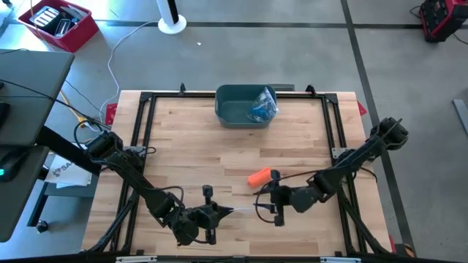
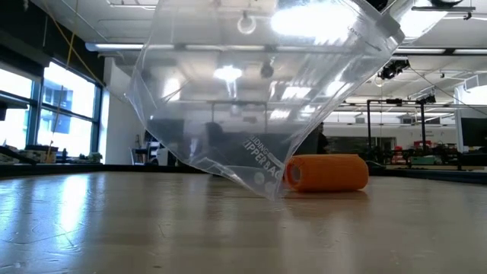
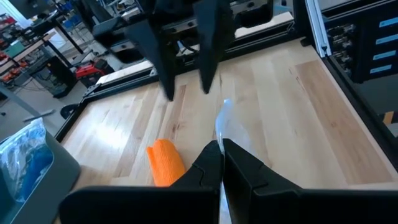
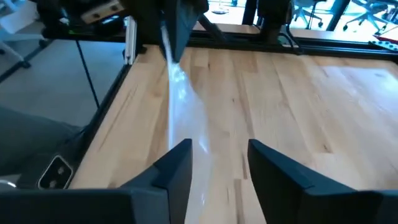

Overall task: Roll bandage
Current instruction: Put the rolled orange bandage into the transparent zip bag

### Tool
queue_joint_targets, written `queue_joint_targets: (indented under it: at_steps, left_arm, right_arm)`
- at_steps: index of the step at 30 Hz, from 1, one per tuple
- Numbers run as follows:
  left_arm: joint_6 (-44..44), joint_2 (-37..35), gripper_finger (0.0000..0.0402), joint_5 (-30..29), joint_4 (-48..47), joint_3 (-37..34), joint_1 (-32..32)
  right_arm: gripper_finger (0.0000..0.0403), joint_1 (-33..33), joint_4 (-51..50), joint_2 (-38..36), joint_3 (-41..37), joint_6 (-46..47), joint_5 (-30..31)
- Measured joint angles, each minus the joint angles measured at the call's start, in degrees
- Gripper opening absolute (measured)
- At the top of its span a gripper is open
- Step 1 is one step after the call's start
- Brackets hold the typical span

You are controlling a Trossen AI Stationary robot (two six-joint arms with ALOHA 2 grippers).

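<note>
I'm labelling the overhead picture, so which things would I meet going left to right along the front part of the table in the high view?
Left gripper, shut on the clear plastic zipper bag → right gripper, open at the bag's other end. The orange bandage roll lies just behind that end, its place in the order unclear.

High cam: straight down, far, whole surface (image 1: 197, 139). Low cam: surface level, facing the room, very close on clear bag (image 2: 251, 99) and orange roll (image 2: 327, 173). Wrist cams face each other along the bag; left wrist and high share the roll and the bin (image 1: 232, 115).
</note>
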Motion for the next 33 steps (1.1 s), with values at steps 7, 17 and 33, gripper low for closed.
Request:
queue_joint_targets:
  at_steps: [7,17,33]
  left_arm:
    - [0.0,0.0,0.0000,0.2,0.0,0.0,0.1]
    - [-0.9,0.0,0.0000,0.2,-0.1,0.0,0.1]
    - [-2.9,0.1,0.0000,3.4,0.0,0.0,1.3]
  right_arm:
    - [0.0151,-2.0,2.2,0.4,0.0,-0.4,-4.0]
    - [0.0151,-2.3,9.6,7.6,0.0,-3.5,-6.5]
    - [0.0151,-2.3,12.2,7.9,0.1,-6.1,-6.9]
